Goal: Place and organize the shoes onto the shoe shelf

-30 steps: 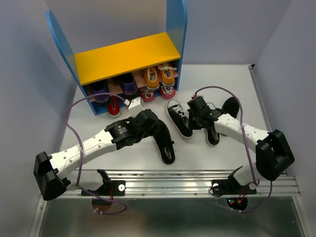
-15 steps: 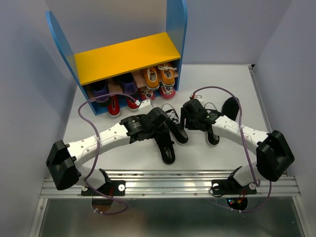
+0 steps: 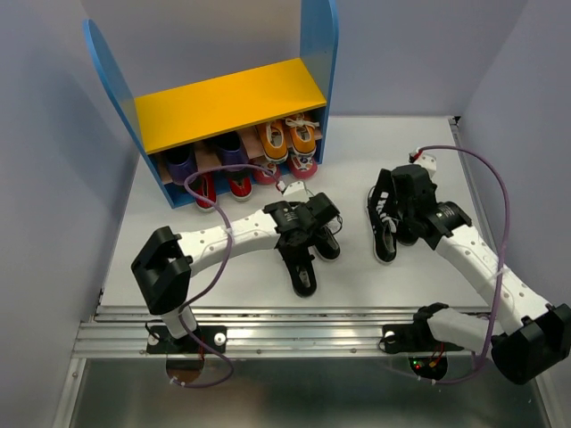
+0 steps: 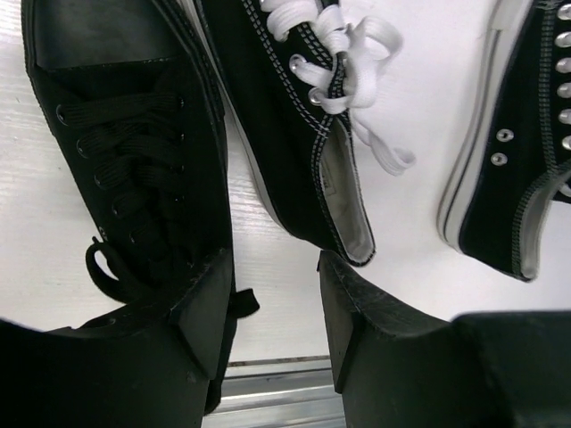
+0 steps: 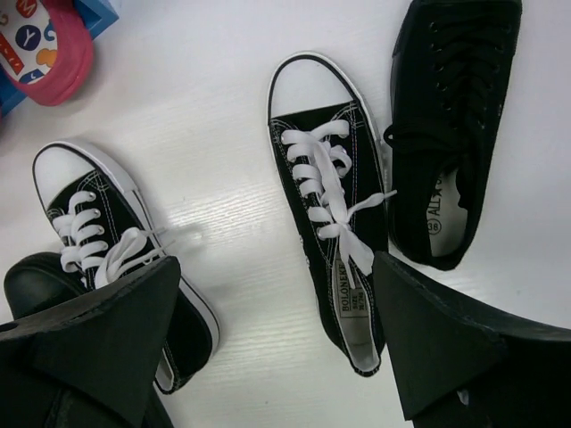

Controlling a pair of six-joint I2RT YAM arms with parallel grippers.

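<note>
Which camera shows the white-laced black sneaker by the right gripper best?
The right wrist view. The black sneaker with white laces lies whole in the middle, toe cap to heel. The top view shows it small. The left wrist view catches only its side at the edge.

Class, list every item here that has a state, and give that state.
Shoe shelf: upright, partly filled.
Orange sneakers: shelved, side by side.
Black canvas sneakers: on table, laced.
All-black shoes: on table, apart.
Left end effector: open, empty.
Right end effector: open, empty.
</note>
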